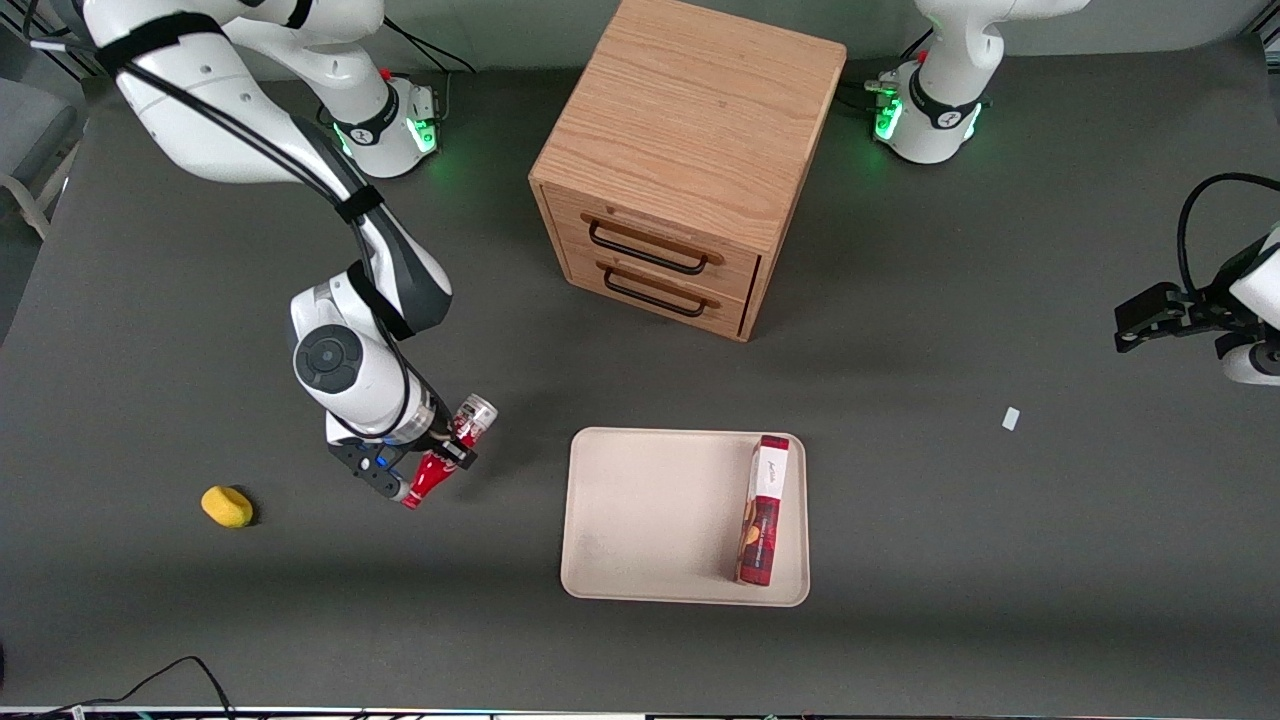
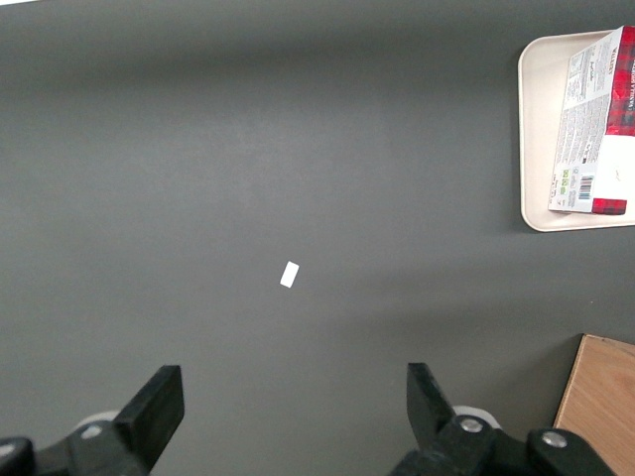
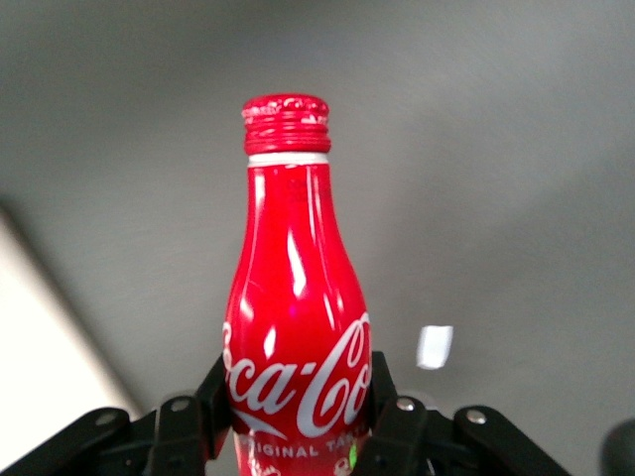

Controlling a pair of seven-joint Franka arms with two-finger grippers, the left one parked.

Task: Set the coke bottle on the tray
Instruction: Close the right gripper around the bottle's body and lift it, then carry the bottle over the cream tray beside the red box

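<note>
The coke bottle (image 1: 447, 458) is a slim red bottle with white script, a silver flat end and a narrow red neck. My right gripper (image 1: 440, 462) is shut on its body and holds it tilted above the table, neck pointing down toward the front camera. In the right wrist view the bottle (image 3: 296, 327) sits between the two black fingers (image 3: 395, 416), cap away from the wrist. The beige tray (image 1: 650, 510) lies on the table beside the gripper, toward the parked arm's end, and its edge shows in the right wrist view (image 3: 40, 367).
A red-and-white box (image 1: 765, 508) lies in the tray along the side toward the parked arm. A wooden drawer cabinet (image 1: 685, 165) stands farther from the front camera than the tray. A yellow object (image 1: 227, 506) lies toward the working arm's end. A small white scrap (image 1: 1011, 418) lies near the parked arm.
</note>
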